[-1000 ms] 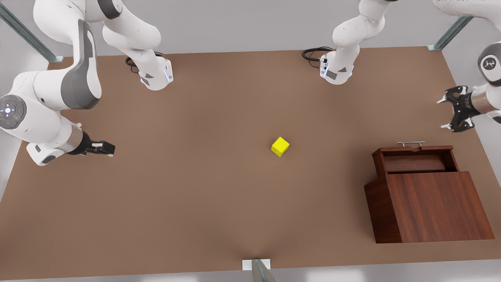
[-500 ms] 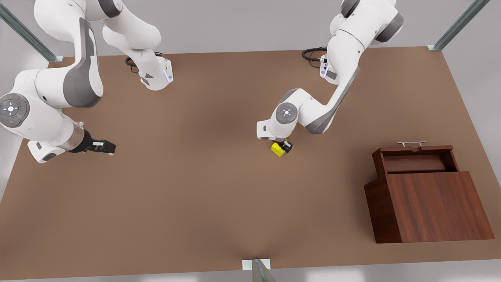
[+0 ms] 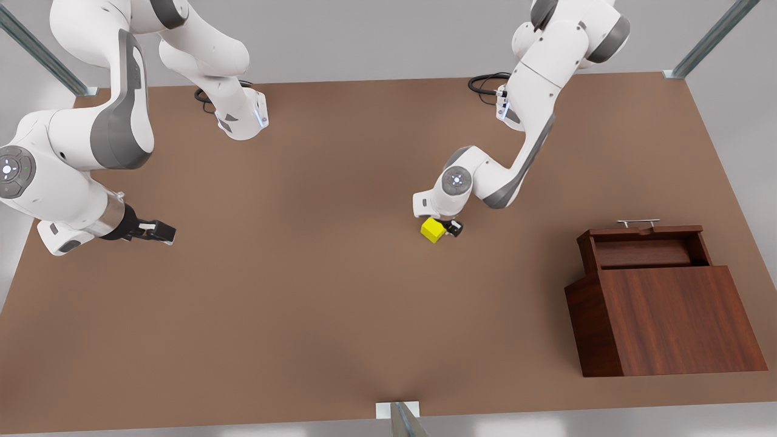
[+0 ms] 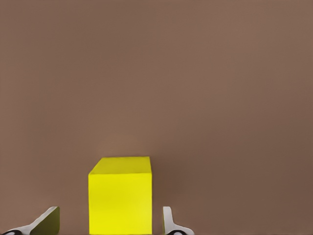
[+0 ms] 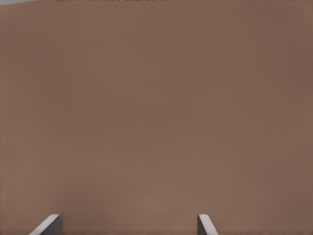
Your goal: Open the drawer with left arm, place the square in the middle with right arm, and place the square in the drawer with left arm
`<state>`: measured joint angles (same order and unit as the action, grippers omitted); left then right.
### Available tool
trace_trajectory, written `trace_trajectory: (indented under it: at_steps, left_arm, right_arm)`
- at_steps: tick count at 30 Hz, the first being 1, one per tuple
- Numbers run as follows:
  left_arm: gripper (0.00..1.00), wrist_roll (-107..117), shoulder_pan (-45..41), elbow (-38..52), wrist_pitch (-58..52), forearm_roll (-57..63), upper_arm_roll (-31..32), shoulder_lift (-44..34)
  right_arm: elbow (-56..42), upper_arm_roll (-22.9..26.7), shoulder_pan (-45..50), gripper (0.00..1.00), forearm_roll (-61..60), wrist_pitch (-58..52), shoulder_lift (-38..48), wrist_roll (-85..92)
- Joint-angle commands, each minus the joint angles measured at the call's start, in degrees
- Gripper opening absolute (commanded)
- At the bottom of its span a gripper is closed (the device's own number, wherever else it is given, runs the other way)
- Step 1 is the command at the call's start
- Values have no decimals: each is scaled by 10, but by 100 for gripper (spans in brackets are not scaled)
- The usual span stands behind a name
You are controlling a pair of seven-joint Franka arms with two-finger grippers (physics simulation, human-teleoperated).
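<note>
Yellow square (image 3: 432, 230) sitting flat on the brown tabletop (image 3: 303, 303), roughly mid-table, well apart from the cabinet (image 3: 674, 321) at the front view's right. Left gripper (image 3: 446, 229) down low at the square, on the arm reaching in from the base at the front view's upper right, wrist bent over the cube. In the left wrist view, square (image 4: 120, 196) between the two fingertips (image 4: 49, 220), with a strip of table visible on each side of the cube, wider on one side than the other; claw narrow-ish but spread, not clamped, no contact seen. Cube upright, top face level, resting on the table and not lifted. Drawer (image 3: 643, 250) pulled out from the top end of the sloped dark reddish-brown cabinet, inner floor exposed, thin silver bar handle (image 3: 637, 223) on its far edge, facing the back of the table. Right gripper (image 3: 159, 231) at the front view's far left, hanging just above the table and pointing toward the middle, far from the square and the drawer; arm waiting. In the right wrist view, two fingertips (image 5: 49, 223) set wide apart with bare tabletop between them, so claw wide, holding nothing. Black cable loops (image 3: 485, 82) beside each arm base at the back edge of the table.
</note>
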<state>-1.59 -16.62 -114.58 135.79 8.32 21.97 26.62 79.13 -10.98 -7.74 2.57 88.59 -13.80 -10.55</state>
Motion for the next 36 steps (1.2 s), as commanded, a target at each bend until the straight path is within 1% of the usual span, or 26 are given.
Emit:
trace_trajectory:
  at_steps: [1,6,24,26,28,30,34,36]
  left_arm:
    - [100,1,0,0,1,0,0,0]
    - [100,2,-1,0,33,5,0,16]
    - [100,4,-7,-1,56,10,-7,65]
    - [97,4,-8,-1,57,10,-7,70]
    - [76,4,-8,-1,71,9,-8,70]
    - [70,4,-8,-1,71,9,-8,70]
    - [70,4,-11,-1,71,9,-16,70]
    - [72,4,-11,0,71,9,-16,73]
  right_arm:
    - [1,0,-1,100,1,0,0,0]
    - [0,2,-1,100,-8,1,0,1]
    - [3,2,1,100,-8,15,-2,1]
    - [2,2,1,100,-8,16,-2,1]
    - [3,2,1,100,-8,16,-2,0]
    - [3,2,2,100,-8,17,-3,0]
    - [3,2,3,100,-8,21,-4,0]
    - [4,1,5,100,-8,21,-3,-1]
